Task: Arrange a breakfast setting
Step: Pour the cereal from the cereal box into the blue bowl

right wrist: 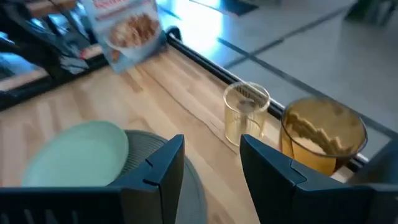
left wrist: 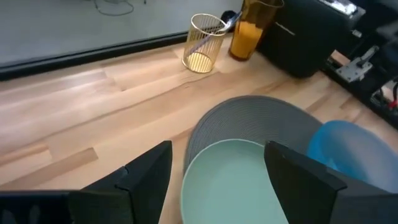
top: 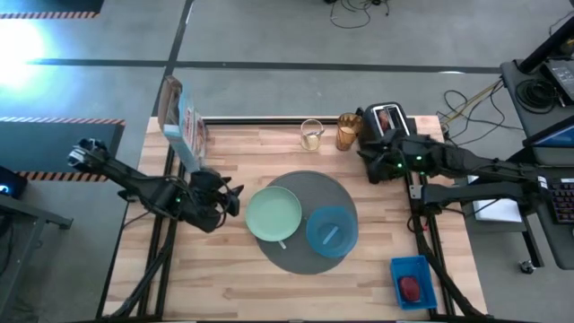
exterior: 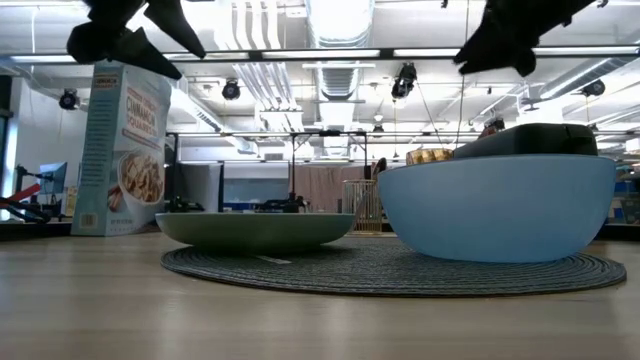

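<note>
A round dark-grey mat [top: 309,193] lies mid-table. A pale green plate [top: 273,215] rests on its left part and a blue bowl [top: 332,231] on its right part. An amber glass [top: 348,132] stands at the far edge beside a clear cup [top: 311,135]. A small red food piece [top: 410,287] lies in a blue tray. My left gripper [top: 235,199] hovers open just left of the plate, raised above the table [exterior: 130,30]; in its wrist view [left wrist: 217,180] the plate [left wrist: 230,186] shows below the fingers. My right gripper [top: 369,163] hangs open near the toaster, raised [exterior: 510,35], and points toward the cup and glass [right wrist: 211,165].
A black toaster [top: 386,121] stands at the far right beside the amber glass. A cereal box [top: 184,121] stands upright at the far left corner. The blue tray [top: 414,269] sits at the near right corner. Bare wood lies along the near edge and left of the mat.
</note>
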Robot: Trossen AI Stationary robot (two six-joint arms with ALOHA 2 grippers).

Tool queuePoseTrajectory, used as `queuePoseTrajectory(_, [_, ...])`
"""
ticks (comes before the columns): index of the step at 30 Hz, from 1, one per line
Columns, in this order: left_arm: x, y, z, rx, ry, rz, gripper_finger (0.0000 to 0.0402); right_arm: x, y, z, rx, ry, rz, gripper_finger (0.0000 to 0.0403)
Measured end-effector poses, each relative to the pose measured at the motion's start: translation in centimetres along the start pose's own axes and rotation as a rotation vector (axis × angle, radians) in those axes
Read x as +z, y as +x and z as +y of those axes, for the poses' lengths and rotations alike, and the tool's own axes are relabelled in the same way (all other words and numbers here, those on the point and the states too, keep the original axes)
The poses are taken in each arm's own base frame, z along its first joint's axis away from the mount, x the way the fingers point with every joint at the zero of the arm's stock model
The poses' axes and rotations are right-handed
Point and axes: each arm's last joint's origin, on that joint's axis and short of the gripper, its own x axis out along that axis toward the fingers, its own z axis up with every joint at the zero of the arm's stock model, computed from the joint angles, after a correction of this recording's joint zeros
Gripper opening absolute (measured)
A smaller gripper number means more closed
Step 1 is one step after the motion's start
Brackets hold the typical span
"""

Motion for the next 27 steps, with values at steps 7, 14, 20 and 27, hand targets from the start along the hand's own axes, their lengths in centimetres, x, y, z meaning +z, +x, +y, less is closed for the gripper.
queuePoseTrajectory(7, [-1.8, 0.7, 0.1, 0.112, -0.033, 0.080, 0.0239, -0.1, 0.4, -0.1, -0.082, -0.096, -0.001, 0.0148])
queuePoseTrajectory(14, [-4.2, 0.3, 2.9, 0.525, -0.085, 0.238, 0.0239, 0.4, -1.3, -0.9, -0.173, -0.079, -0.090, 0.0148])
queuePoseTrajectory(20, [-5.2, 0.3, 3.9, 0.705, -0.103, 0.244, 0.0239, 0.5, -2.5, -1.4, -0.226, -0.089, -0.141, 0.0148])
queuePoseTrajectory(27, [-5.6, 0.8, 5.2, 0.703, -0.133, 0.122, 0.0239, 0.5, -2.4, -1.4, -0.228, -0.090, -0.140, 0.0148])
